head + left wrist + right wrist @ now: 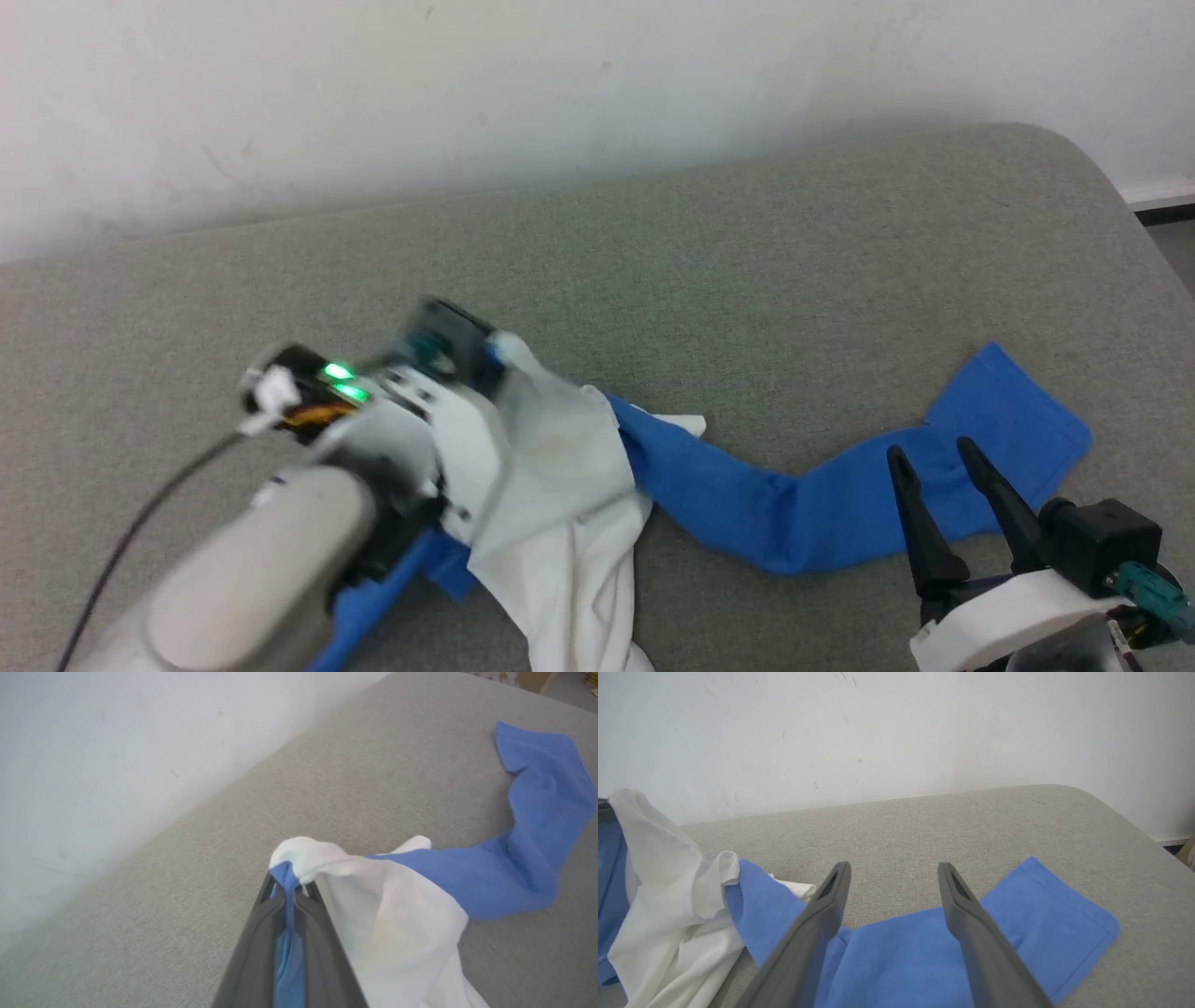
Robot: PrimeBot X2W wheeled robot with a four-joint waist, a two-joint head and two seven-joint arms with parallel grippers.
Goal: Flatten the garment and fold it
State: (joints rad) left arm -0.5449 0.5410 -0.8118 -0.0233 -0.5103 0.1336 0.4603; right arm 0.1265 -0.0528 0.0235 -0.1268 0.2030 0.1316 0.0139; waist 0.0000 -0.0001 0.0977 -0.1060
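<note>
Blue sleeve [840, 509] of the shirt [560, 485] trails rightward from the left claw [289, 879], which pinches bunched cloth; the right claw [929, 450], spread and empty, hovers nearer its free end.

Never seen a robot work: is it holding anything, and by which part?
The left pincer grips the shirt by a bunched blue fold beside its white body; the right pincer is open, holding nothing.
</note>
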